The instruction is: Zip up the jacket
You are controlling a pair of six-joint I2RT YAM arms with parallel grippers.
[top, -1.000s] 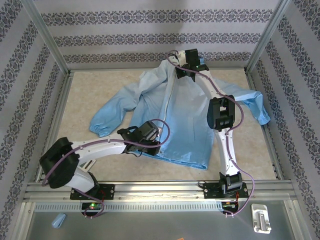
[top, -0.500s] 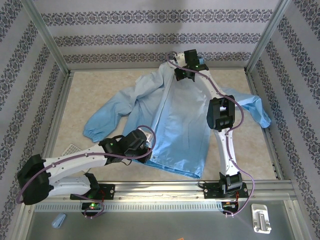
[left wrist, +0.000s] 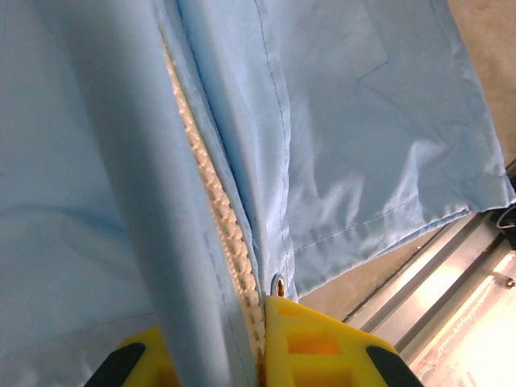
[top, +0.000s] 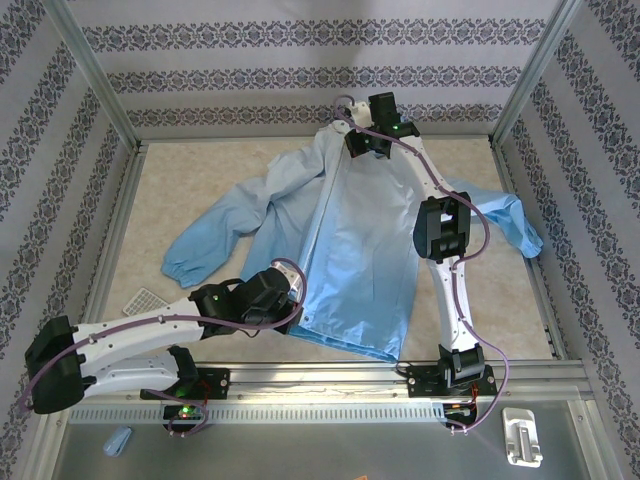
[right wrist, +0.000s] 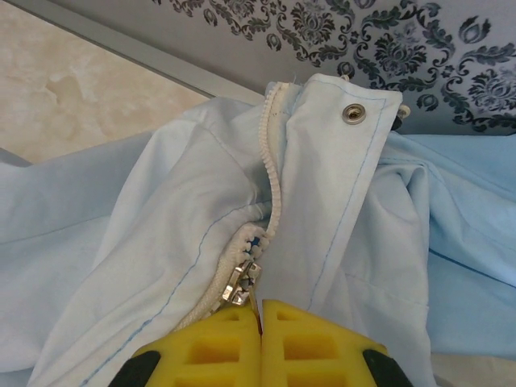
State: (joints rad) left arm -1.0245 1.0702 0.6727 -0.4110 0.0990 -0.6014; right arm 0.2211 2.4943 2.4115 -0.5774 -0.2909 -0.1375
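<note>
Both grippers pinch shut: the left gripper (top: 292,297) has dragged the jacket's (top: 360,240) hem (top: 345,342) nearer, toward 7 o'clock, while the right gripper (right wrist: 262,330) holds the pull (right wrist: 240,282) at 12 o'clock, so the jacket lies taut mid-table, apparently almost zipped.

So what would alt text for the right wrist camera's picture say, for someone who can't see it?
The right gripper, its yellow fingers shut, pinches the zipper pull near the top of a light-blue jacket. A metal snap sits on the collar, before a patterned wall.
</note>
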